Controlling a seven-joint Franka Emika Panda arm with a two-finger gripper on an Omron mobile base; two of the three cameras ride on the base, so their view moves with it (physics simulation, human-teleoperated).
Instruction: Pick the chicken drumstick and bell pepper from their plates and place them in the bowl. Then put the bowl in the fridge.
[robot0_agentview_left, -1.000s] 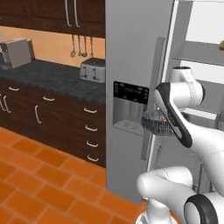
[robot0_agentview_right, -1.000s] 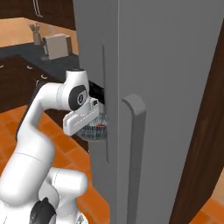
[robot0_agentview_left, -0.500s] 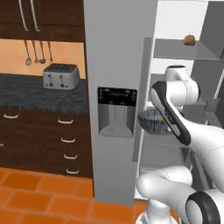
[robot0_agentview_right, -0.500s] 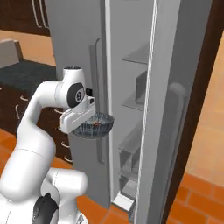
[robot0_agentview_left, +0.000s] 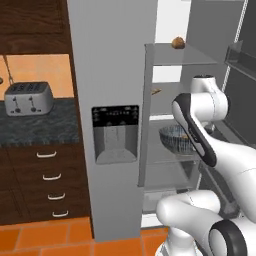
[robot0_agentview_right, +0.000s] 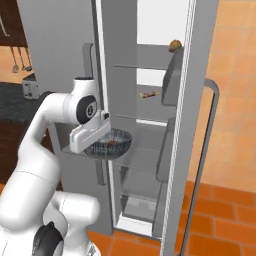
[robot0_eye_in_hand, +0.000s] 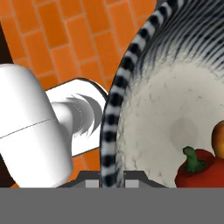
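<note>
I can read no text, label or number anywhere; the dark water-dispenser panel (robot0_agentview_left: 115, 116) on the tall grey metal fridge (robot0_agentview_left: 112, 60) shows only illegible marks

We see flat, even rendered light, brightest on the fridge (robot0_agentview_right: 150, 30) back wall, soft shadow under the bowl (robot0_agentview_right: 109, 144), mild blur throughout, hand view close-up slightly soft, no glare, no edge distortion

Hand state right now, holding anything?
Hand: shut on the rim of the bowl, carrying it in front of the open fridge.
</note>
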